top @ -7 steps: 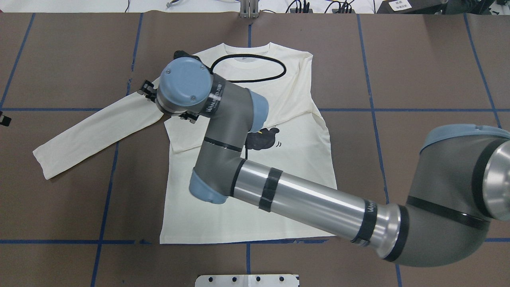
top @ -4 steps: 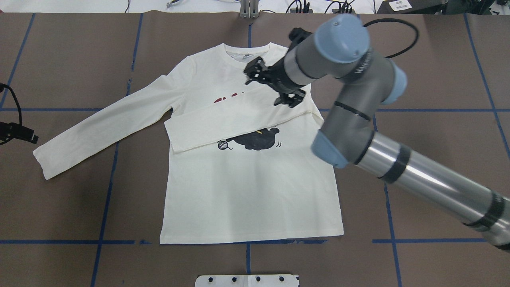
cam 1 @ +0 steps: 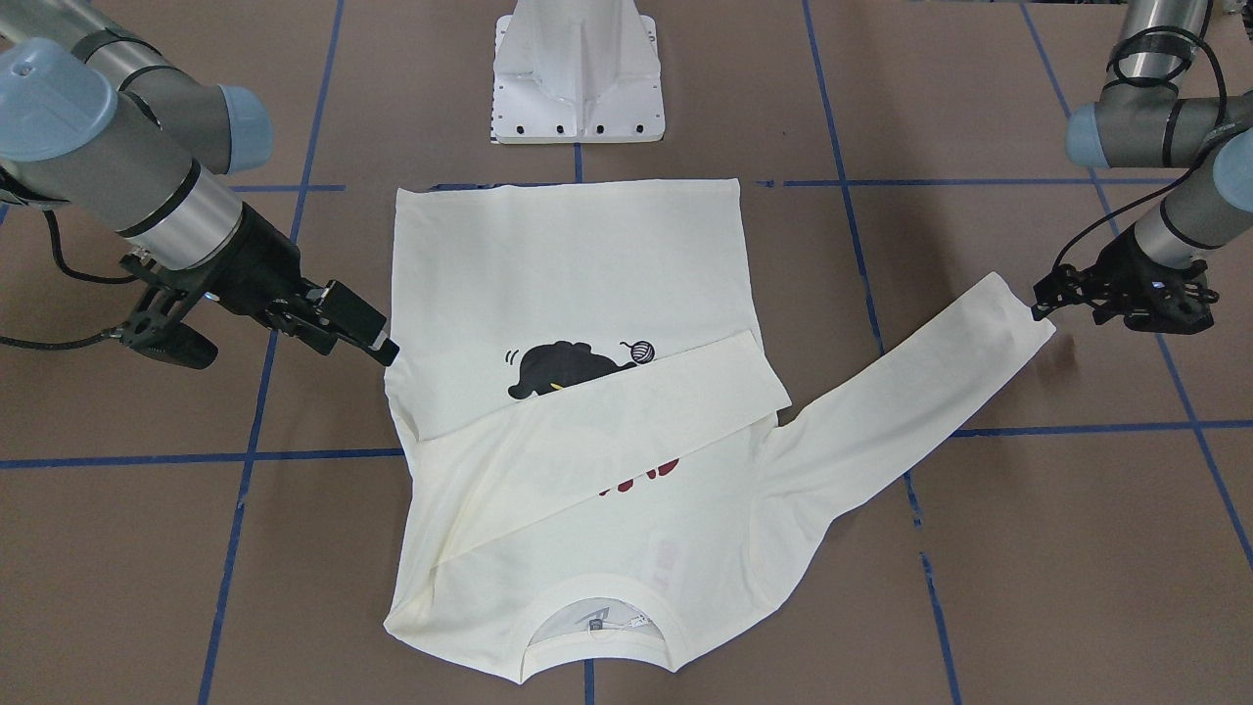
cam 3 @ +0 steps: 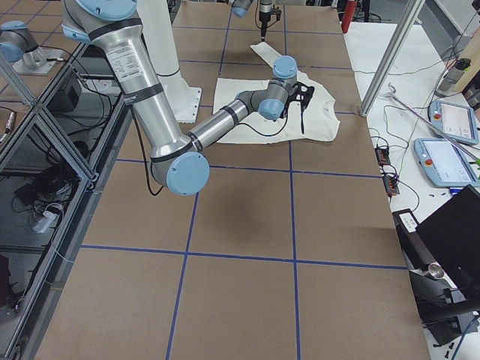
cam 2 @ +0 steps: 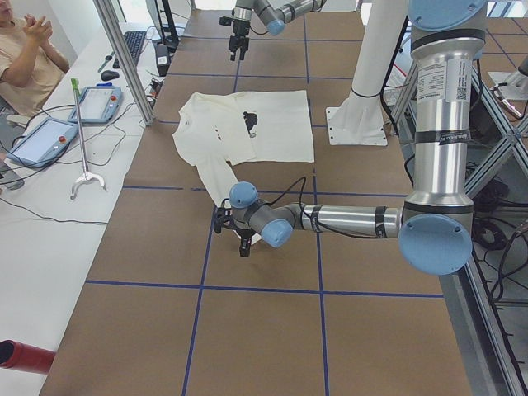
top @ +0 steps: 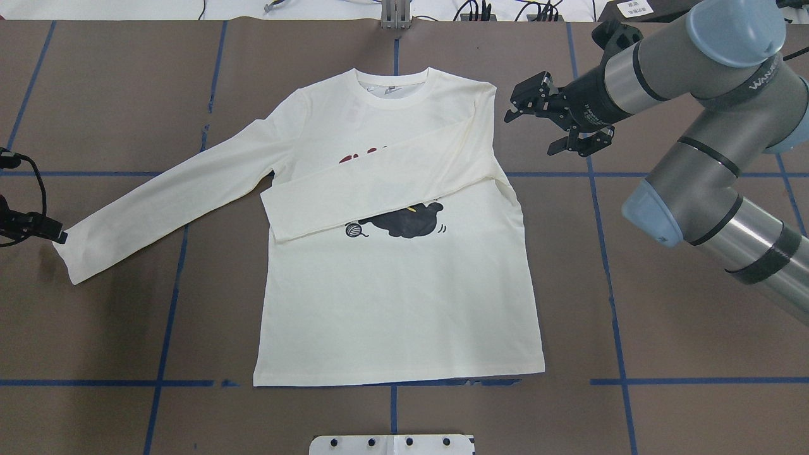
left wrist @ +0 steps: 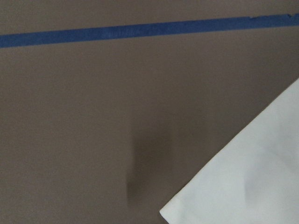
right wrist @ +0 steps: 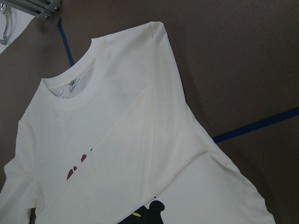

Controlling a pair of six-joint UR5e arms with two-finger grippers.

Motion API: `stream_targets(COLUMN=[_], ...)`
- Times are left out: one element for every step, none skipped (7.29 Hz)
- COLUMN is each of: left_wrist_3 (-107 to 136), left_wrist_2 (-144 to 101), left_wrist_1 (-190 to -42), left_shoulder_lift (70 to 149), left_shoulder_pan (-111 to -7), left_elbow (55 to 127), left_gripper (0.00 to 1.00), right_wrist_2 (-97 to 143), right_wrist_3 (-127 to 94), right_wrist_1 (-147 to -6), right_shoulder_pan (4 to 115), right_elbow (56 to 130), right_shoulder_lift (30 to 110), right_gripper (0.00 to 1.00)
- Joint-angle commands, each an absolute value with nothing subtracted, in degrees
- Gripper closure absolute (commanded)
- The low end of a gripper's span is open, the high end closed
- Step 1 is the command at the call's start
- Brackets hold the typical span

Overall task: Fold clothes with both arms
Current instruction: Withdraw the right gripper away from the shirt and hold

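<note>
right arm (top: 714,151), left arm (cam 1: 1165,127): silver-grey tubes | light-blue round joint caps (top: 736,22), small screws | black bands (top: 755,262), black looping cables (cam 1: 1106,220) | white lettering (top: 761,81) on right wrist band

bare table (top: 95,316) flanks t-shirt (top: 404,297); white base (cam 1: 578,78) stands beyond hem

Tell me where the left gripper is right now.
On the right side of the front-facing view, the left gripper is at the cuff of the outstretched sleeve of the cream T-shirt.
</note>
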State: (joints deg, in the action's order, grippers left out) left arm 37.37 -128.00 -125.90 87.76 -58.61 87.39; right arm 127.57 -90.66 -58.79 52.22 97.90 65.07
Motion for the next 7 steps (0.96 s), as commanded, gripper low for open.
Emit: stream_targets(left_wrist_3=[37.1,37.3,37.3,37.2,37.2,37.1,37.1], left_wrist_2=[-127.6,-127.6,-127.6,-127.5,-127.5,-127.4,-127.4], left_wrist_1=[-126.1,-126.0,-126.0,-126.0,-125.9,-125.9,-126.0], left_shoulder_lift=[88.3,88.4,88.4,88.7,89.7,89.7,89.7], left_shoulder_pan=[-58.2,-57.9,-57.8,-57.8,-57.8,-57.7,-57.6], left_elbow=[86.8,86.8,86.7,86.6,85.7,85.5,85.0], left_gripper=[0.11,0.11,0.11,0.11,0.13,0.15,0.19], right_wrist_2=[127.5,127.3,127.3,127.3,127.3,127.4,127.4], right_wrist_3=[-90.5,-90.5,-90.5,-90.5,-90.5,-90.5,-90.5], right_wrist_1=[-58.9,-58.9,-58.9,-58.9,-58.9,-58.9,-58.9], right_shoulder_pan=[52.4,52.2,52.2,52.2,52.2,52.2,52.2], right_elbow=[99.6,99.6,99.6,99.6,99.6,99.6,99.6], right_shoulder_lift=[66.3,66.4,66.5,66.5,66.6,66.6,66.6], right_gripper=[0.0,0.0,0.0,0.0,0.0,0.0,0.0])
